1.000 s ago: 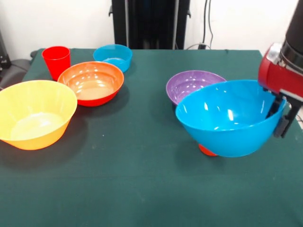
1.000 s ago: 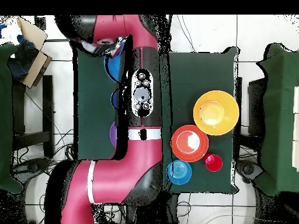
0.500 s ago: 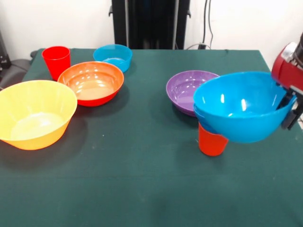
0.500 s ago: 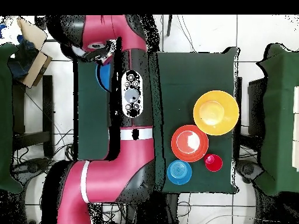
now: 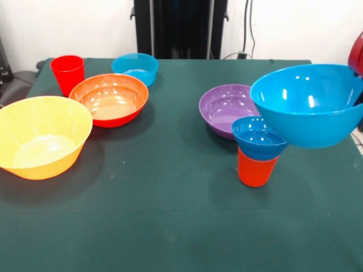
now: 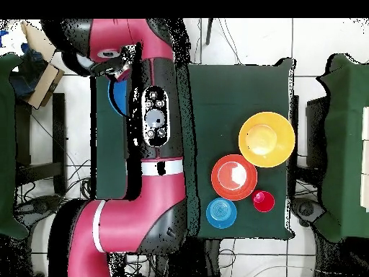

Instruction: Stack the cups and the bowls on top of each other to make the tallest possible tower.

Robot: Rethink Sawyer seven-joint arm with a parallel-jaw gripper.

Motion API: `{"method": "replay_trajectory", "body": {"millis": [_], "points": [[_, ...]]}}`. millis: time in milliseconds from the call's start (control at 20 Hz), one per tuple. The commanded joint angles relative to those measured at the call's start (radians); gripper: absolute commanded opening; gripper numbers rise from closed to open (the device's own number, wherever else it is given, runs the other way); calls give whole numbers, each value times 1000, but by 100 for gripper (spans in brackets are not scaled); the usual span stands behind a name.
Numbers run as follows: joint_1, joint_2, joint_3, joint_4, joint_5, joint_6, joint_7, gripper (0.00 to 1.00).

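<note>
The medium blue bowl (image 5: 311,105) hangs tilted in the air, up and to the right of the orange cup (image 5: 256,168), which stands on the green counter (image 5: 170,187) with a small blue bowl (image 5: 258,137) sitting in its mouth. Only a sliver of the red arm (image 6: 155,130) shows beside the raised bowl's rim; from overhead the arm stretches long over the counter. The gripper is closed on the raised bowl's rim. The purple bowl (image 5: 226,107) sits just behind the cup.
</note>
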Motion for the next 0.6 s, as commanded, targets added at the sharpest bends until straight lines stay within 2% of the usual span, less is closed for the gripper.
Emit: {"method": "replay_trajectory", "body": {"millis": [50,350,600], "points": [[15,27,-101,1,100,54,212,0],[26,83,-237,4,202,-30,232,0],[32,104,-312,19,278,-61,243,0]]}}
